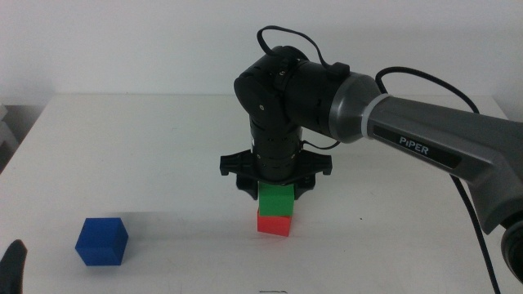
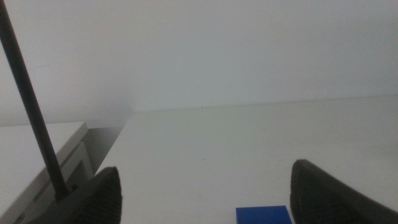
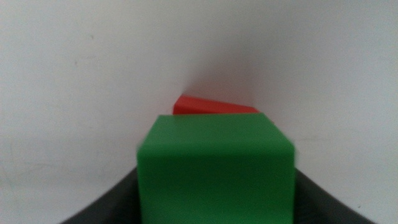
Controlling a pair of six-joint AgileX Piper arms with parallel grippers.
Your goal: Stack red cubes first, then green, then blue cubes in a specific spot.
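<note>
The red cube [image 1: 274, 224] stands on the white table near the middle front. The green cube [image 1: 275, 199] sits right on top of it, roughly squared up. My right gripper [image 1: 275, 188] comes straight down over the stack and is shut on the green cube [image 3: 214, 168], one jaw on each side. The red cube [image 3: 211, 106] peeks out beyond the green one in the right wrist view. The blue cube [image 1: 102, 242] lies alone at the front left and also shows in the left wrist view [image 2: 264, 215]. My left gripper [image 2: 205, 186] is open and empty, waiting at the front left corner [image 1: 12, 265].
The right arm's grey link [image 1: 441, 147] reaches in from the right above the table. The table's left edge [image 1: 20, 139] has a white object beside it. A dark cable [image 2: 31, 106] crosses the left wrist view.
</note>
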